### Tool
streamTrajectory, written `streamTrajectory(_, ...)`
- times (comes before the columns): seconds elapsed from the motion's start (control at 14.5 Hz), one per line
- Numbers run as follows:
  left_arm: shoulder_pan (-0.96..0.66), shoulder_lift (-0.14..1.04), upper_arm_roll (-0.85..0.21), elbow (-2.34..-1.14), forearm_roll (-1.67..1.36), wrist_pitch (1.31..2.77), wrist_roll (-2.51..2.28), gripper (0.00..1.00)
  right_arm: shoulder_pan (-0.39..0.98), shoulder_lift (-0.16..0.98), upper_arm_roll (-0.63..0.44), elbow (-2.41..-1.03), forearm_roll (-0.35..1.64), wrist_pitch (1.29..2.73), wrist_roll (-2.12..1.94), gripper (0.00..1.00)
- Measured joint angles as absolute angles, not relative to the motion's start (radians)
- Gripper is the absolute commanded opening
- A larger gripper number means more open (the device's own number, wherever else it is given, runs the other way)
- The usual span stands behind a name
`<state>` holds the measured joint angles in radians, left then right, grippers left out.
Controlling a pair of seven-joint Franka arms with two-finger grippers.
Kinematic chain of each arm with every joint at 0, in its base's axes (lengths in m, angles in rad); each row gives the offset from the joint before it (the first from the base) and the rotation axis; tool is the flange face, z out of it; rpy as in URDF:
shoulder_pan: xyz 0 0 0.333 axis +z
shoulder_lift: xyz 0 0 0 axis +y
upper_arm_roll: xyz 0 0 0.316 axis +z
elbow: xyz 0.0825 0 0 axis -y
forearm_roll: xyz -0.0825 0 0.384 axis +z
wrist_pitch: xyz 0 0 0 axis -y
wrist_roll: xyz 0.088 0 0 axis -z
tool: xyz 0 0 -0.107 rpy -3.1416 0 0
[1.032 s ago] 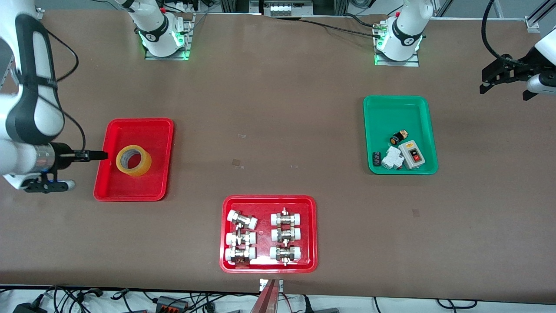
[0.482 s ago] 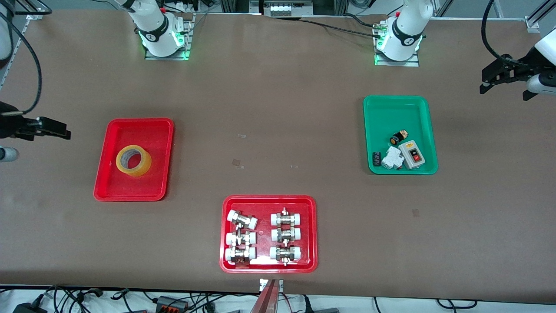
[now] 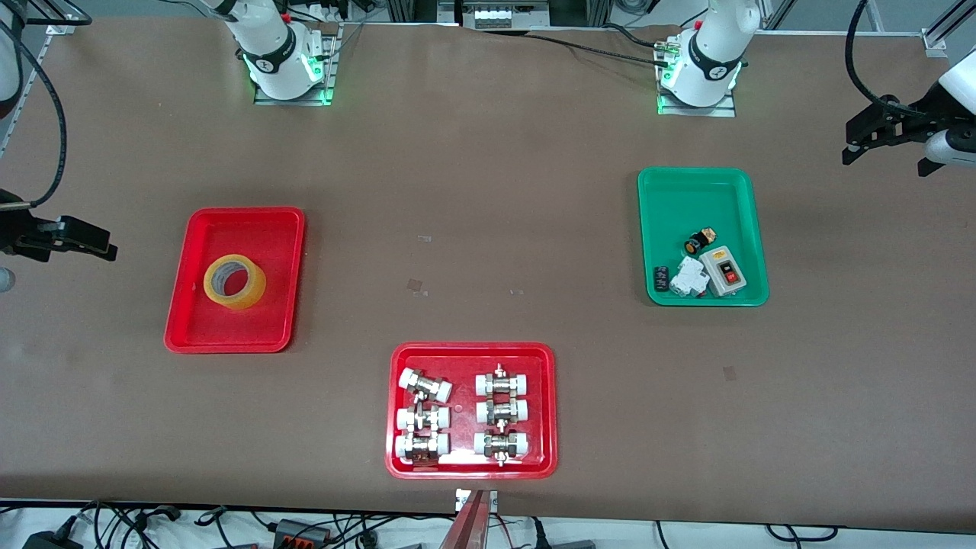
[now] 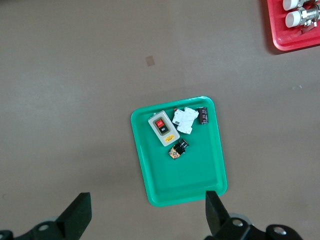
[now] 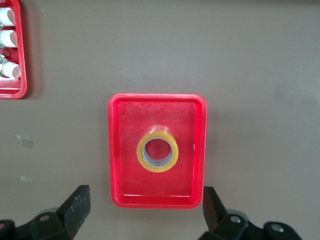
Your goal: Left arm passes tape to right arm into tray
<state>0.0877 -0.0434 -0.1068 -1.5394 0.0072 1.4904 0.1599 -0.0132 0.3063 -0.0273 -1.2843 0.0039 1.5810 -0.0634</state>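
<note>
Front view: the tape (image 3: 235, 281) lies flat in the plain red tray (image 3: 200, 332) toward the right arm's end of the table, nothing touching it. A sec ago the right gripper (image 3: 80, 242) was already well above the table; now it's pulled out clear of the tray, up at the table's edge on that end, jaws spread and empty. Since half a sec ago it has only drifted a bit. Left gripper (image 3: 877, 141) hangs over the table's edge at the left arm's end, jaws apart, empty, same spot as before; that arm just waits. Green tray (image 3: 701, 179) w/ a switch box (image 3: 724, 273) and small electrical parts, plus the red tray of pipe fittings (image 3: 473, 465) nearer the camera, unchanged.

Left wrist view: green tray (image 4: 165, 192) well below, both fingers (image 4: 77, 215) wide apart at the frame edge, nothing between them.

Right wrist view: looks straight down on the red tray (image 5: 197, 107), tape (image 5: 158, 152) about centred in it, resting on its flat side. Fingers (image 5: 75, 207) wide apart, nothing held.

Meaning: drop-off looks done. Tape is in the tray, released, right arm backing away. Prob. nothing left but both arms parking.
</note>
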Motion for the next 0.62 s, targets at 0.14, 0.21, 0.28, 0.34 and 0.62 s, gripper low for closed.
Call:
streamTrajectory(0.14, 0.088, -0.043, -0.107, -1.539, 0.007, 1.490, 0.160, 1.00, 0.020, 0.303, -0.061, -1.286, 0.004, 1.598, -0.060, 1.00)
streamTrajectory(0.21, 0.089, -0.043, -0.107, -1.539, 0.007, 1.490, 0.160, 1.00, 0.025, 0.299, -0.070, -1.289, 0.003, 1.599, -0.060, 1.00)
streamTrajectory(0.28, 0.089, -0.043, -0.107, -1.539, 0.007, 1.490, 0.160, 1.00, 0.026, 0.294, -0.076, -1.294, 0.003, 1.599, -0.060, 1.00)
streamTrajectory(0.34, 0.090, -0.043, -0.107, -1.539, 0.007, 1.490, 0.160, 1.00, 0.026, 0.287, -0.080, -1.301, 0.003, 1.600, -0.060, 1.00)
streamTrajectory(0.62, 0.090, -0.043, -0.107, -1.539, 0.007, 1.490, 0.160, 1.00, 0.026, 0.211, -0.083, -1.440, 0.003, 1.694, -0.060, 1.00)
